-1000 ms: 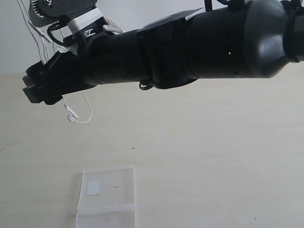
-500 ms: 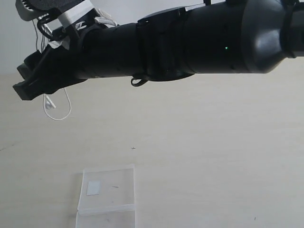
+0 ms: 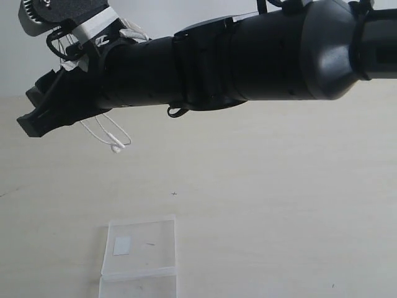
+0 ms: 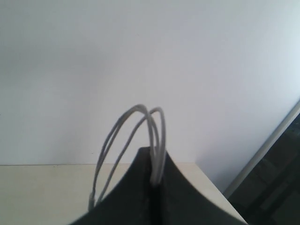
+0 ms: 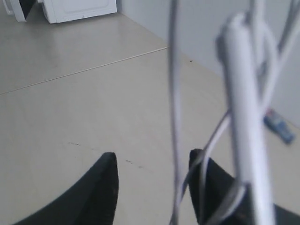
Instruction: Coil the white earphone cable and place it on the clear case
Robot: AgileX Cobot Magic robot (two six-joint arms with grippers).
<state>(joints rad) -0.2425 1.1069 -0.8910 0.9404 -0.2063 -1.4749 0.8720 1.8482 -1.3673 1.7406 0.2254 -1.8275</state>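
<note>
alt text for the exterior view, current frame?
A large black robot arm stretches across the top from the right, with loops of thin white earphone cable dangling from its left end above a beige table. A small flat clear plastic case with a whitish square label inside lies on the table at lower left, apart from the cable.

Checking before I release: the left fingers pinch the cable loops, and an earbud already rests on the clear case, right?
Not quite. The left fingers do pinch the white earphone cable, but the earbud hangs below the arm, apart from the clear case; the exterior view shows it.
</note>
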